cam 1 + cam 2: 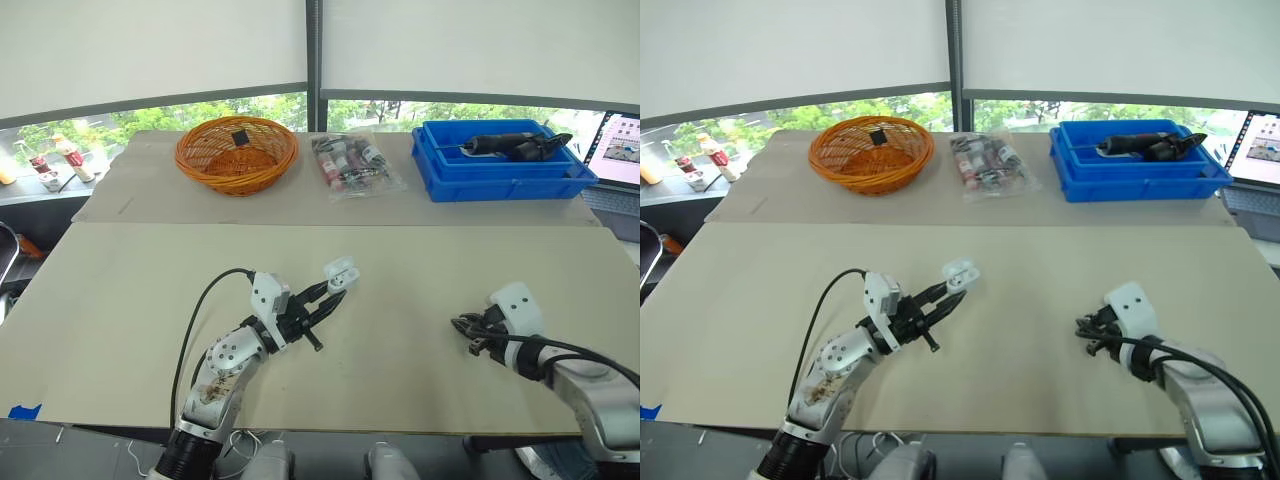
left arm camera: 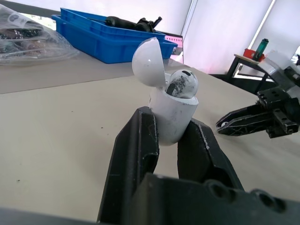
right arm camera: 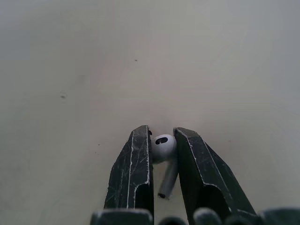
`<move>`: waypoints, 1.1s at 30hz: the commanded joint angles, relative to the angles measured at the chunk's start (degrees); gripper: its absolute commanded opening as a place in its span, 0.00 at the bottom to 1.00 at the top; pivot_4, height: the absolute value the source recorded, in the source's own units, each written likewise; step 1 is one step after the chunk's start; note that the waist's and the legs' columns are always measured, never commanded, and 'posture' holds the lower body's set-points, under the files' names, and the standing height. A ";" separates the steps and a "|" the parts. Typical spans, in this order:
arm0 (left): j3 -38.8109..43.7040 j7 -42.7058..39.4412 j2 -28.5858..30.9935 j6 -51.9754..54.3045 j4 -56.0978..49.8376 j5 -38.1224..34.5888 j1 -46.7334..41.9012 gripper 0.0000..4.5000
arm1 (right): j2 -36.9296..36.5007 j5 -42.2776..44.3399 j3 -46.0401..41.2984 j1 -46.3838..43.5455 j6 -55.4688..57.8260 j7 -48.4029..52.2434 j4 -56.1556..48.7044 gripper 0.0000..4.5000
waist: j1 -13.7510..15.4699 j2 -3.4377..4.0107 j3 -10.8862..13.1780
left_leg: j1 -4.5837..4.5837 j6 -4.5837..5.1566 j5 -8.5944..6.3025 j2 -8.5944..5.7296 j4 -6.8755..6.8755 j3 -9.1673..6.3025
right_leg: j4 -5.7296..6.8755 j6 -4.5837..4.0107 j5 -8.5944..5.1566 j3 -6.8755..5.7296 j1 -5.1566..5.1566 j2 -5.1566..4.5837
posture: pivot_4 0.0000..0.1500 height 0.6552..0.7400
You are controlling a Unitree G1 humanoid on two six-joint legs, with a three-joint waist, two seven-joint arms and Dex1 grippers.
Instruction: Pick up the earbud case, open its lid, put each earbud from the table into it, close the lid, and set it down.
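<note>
Earbud case (image 1: pixel 341 272) sits just left of centre in your head view, its lid (image 2: pixel 147 63) flipped open and one earbud (image 2: pixel 182 84) seated inside. Your left gripper (image 1: pixel 328 294) pinches its body. At lower right, your right gripper (image 1: pixel 466 332) pinches the second earbud (image 3: pixel 163 146) over the table (image 1: pixel 120 290).

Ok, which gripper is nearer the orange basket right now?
Left. The left gripper, shut on the open earbud case, sits in front of the basket; the right gripper, pinching an earbud, is farther off toward the table's right side.
</note>
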 commanded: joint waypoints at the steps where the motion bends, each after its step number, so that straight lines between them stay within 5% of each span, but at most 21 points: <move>1: -0.60 -0.28 0.57 -1.11 -3.40 0.54 1.18 0.13 | -10.54 -5.61 4.50 0.09 -18.56 15.18 2.85 0.08 | 0.01 0.05 0.00 | 0.00 0.00 0.00 0.00 0.00 0.01 | -0.02 0.00 0.00 0.00 0.00 -0.01 | 1.00 1.00; 13: -2.17 -0.38 2.65 -0.81 -8.77 1.89 6.69 0.13 | -23.38 -6.03 7.45 0.40 -44.45 40.10 13.57 0.08 | 0.07 0.01 0.02 | 0.01 0.00 0.00 0.04 0.02 0.02 | -0.07 0.00 0.00 0.00 0.04 -0.02 | 1.00 1.00; 33: -3.05 0.29 4.37 0.99 -12.48 2.16 9.03 0.13 | -22.00 -10.40 12.99 -6.46 -49.18 44.06 23.37 0.08 | 0.41 0.02 0.02 | 0.02 0.00 0.00 0.04 0.05 0.03 | -0.05 0.00 0.00 0.02 0.05 -0.03 | 1.00 1.00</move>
